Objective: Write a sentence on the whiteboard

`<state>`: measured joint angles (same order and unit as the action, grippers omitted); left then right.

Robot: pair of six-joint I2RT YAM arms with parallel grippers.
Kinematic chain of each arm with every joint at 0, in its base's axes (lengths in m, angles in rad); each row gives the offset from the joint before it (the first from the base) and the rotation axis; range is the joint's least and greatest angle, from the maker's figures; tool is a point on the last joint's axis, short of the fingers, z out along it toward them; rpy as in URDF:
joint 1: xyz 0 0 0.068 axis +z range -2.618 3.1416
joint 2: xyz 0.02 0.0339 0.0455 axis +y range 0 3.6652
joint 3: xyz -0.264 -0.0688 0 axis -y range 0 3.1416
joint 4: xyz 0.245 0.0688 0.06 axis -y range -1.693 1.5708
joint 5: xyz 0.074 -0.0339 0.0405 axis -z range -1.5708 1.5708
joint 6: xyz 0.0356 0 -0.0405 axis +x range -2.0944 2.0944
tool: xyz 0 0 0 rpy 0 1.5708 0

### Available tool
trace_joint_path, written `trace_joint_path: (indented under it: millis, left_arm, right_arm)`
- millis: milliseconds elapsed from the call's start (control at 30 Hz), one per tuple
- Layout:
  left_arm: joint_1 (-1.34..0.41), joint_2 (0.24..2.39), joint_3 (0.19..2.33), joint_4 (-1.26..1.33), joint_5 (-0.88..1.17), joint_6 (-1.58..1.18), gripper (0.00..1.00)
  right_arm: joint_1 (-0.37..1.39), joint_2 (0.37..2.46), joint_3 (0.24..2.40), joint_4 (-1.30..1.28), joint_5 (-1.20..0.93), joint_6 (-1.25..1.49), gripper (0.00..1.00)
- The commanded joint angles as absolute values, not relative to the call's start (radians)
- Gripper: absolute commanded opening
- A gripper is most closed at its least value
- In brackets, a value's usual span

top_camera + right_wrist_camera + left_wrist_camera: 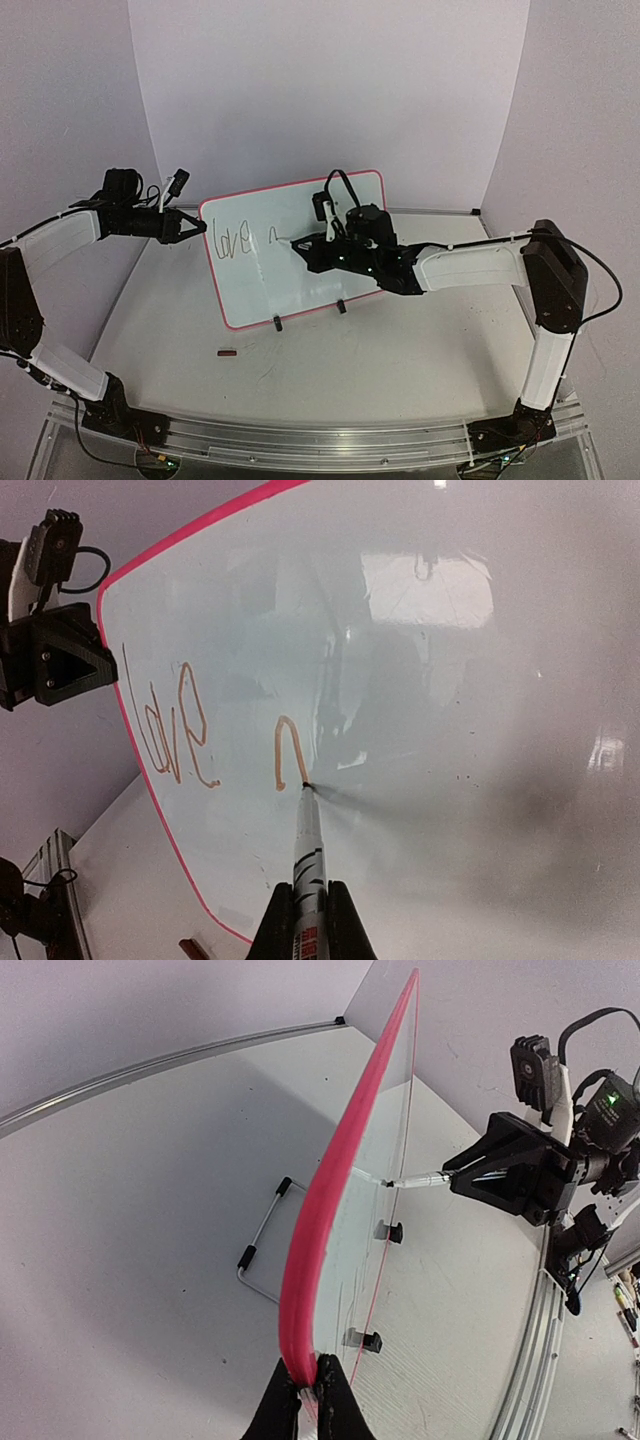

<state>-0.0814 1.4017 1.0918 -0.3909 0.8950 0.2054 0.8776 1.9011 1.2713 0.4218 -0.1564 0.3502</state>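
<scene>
The whiteboard (pixel 300 205), white with a red-pink frame, stands tilted on two black clip feet mid-table. On it the sentence (pixel 235 240) reads "love" plus one arch-shaped stroke; in the right wrist view (pixel 175 725) the strokes look brownish. My left gripper (pixel 197 228) is shut on the board's upper left frame edge (pixel 305 1360). My right gripper (pixel 318 243) is shut on a grey marker (pixel 308 865), whose tip touches the board at the end of the arch stroke (pixel 288 750). The marker also shows in the left wrist view (pixel 420 1180).
A small dark red marker cap (pixel 227 352) lies on the table in front of the board. A wire stand (pixel 262 1232) lies on the table behind the board. White walls enclose the back and sides.
</scene>
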Motion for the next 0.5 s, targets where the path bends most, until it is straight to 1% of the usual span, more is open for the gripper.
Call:
trace_joint_path:
  millis: [0,467]
  left_arm:
    - [-0.081,1.414,1.12,-0.422,0.842,0.235,0.0]
    - [-0.081,1.416,1.121,-0.423,0.842,0.235,0.0]
  right_arm:
    - [0.864,1.888,1.294,0.481,-0.09,0.359,0.0]
    - [0.864,1.9,1.321,0.486,-0.046,0.353,0.0]
